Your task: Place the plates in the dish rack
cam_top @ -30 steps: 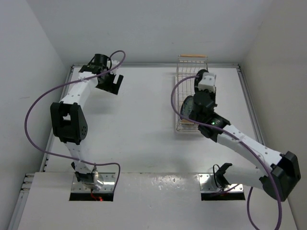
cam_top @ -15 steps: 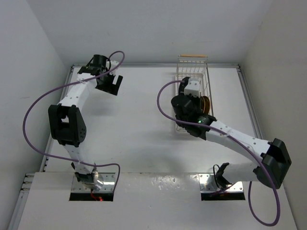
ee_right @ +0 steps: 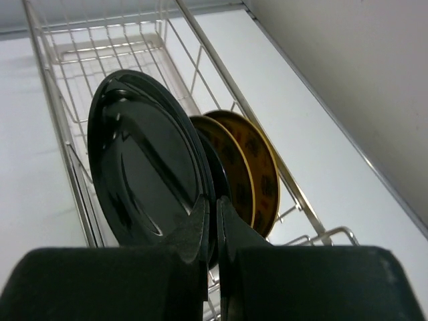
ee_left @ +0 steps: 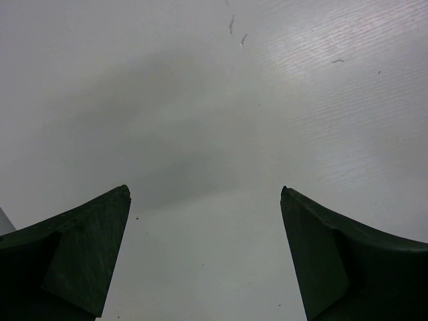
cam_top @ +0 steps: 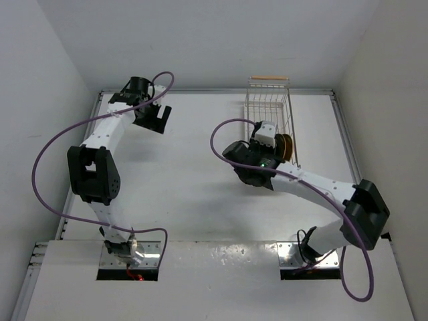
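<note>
The white wire dish rack (cam_top: 269, 107) stands at the back right of the table. In the right wrist view a glossy black plate (ee_right: 144, 174) stands on edge in the rack (ee_right: 221, 73). A second dark rim is close behind it, then two mustard-toned patterned plates (ee_right: 257, 160). My right gripper (ee_right: 214, 214) is shut on the lower rim of the black plate; in the top view it (cam_top: 266, 142) sits at the rack's near end, beside a mustard plate (cam_top: 286, 147). My left gripper (cam_top: 156, 118) is open and empty over bare table (ee_left: 204, 194).
The rack's wooden handle (cam_top: 269, 78) is by the back wall. The far half of the rack (ee_right: 114, 47) holds no plates. A raised table edge (cam_top: 344, 134) runs along the right of the rack, close to the side wall.
My right arm has swung left and back toward the near end of the rack, with the black plate now standing among the rack's wires. The left arm has not moved.
</note>
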Motion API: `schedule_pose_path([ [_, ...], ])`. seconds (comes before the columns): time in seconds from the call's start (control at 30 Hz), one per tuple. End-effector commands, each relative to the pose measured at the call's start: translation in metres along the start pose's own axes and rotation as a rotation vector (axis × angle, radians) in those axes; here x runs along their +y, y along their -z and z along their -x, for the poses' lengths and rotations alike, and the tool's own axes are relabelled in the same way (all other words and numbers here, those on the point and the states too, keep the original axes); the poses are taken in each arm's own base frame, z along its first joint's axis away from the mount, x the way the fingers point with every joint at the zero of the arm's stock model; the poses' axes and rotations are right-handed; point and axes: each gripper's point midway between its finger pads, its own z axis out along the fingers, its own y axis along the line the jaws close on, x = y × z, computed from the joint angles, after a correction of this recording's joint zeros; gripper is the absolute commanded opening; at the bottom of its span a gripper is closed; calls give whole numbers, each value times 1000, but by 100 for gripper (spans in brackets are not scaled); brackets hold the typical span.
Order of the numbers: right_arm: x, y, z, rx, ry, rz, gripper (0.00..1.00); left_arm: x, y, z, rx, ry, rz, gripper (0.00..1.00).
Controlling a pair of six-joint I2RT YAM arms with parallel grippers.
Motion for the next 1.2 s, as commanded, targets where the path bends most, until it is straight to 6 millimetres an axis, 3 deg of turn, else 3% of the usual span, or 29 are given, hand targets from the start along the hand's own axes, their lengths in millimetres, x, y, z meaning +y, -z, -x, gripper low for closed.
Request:
schedule_pose_path([
  [0.0, -9, 2, 6, -5, -139, -72, 0, 4, 19, 14, -74, 1, 6, 99],
  [0.03, -10, 3, 10, -2, -128, -78, 0, 4, 19, 14, -74, 1, 6, 99],
  [0.1, -16, 4, -6, 16, -40, -111, 0, 4, 19, 14, -74, 1, 6, 99],
  [0.13, -7, 5, 7, 3, -189, -111, 0, 4, 19, 14, -74, 1, 6, 99],
  [0.17, -5, 5, 3, 4, -167, -123, 0, 4, 19, 14, -74, 1, 6, 99],
  [0.2, -18, 7, -4, 13, -8, -154, 0, 4, 19, 14, -74, 1, 6, 99],
  [0.23, -9, 7, 12, -10, -164, -157, 0, 4, 19, 14, -74, 1, 6, 99],
  [0.27, 0, 5, 3, -26, -104, -167, 0, 4, 19, 14, -74, 1, 6, 99],
  [0.33, -4, 8, 9, -43, 38, -168, 0, 6, 19, 13, -72, 1, 15, 99],
  [0.47, 2, 12, 4, -52, 26, -153, 0, 6, 19, 13, -72, 1, 15, 99],
  [0.63, -7, 11, 1, -76, 91, -153, 0, 6, 19, 13, -72, 1, 15, 99],
  [0.7, -10, 11, 8, -105, 98, -144, 0, 10, 20, 12, -71, 9, 20, 99],
  [0.83, -6, 20, 41, -248, 219, -101, 0, 10, 20, 12, -71, 9, 20, 99],
  [1.03, -9, 20, 24, -216, 273, -103, 0, 10, 20, 12, -71, 9, 20, 99],
  [1.17, 0, 19, 26, -245, 339, -102, 0, 12, 20, 12, -69, 0, 30, 99],
])
